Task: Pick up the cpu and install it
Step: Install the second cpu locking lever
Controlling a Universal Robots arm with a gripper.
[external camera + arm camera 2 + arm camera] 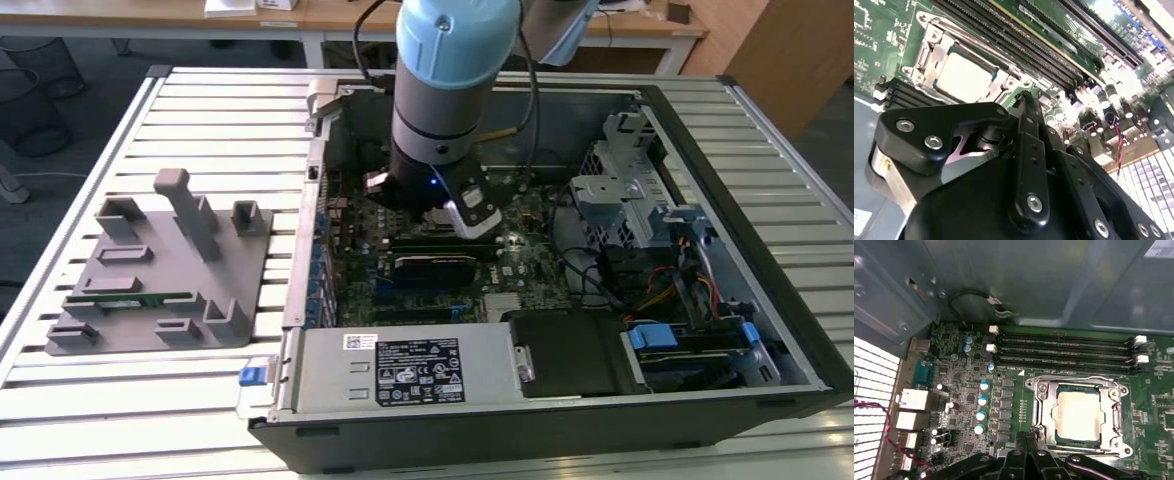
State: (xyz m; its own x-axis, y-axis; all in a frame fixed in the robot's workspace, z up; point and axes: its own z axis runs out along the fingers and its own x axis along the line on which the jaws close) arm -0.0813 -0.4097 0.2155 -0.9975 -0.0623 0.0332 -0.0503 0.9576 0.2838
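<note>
Slatted metal table carries an open PC case; arm reaches down over the motherboard. Gripper is closed w/ fingers together, holding nothing, just beside the socket frame. CPU sits in the socket, silver top up.

cpu top: pale brushed metal, matt. Socket frame: shiny bare steel. Motherboard: glossy green laminate. Gripper: matt black links, bright steel bolts. Fixture plate: matt grey plastic.
</note>
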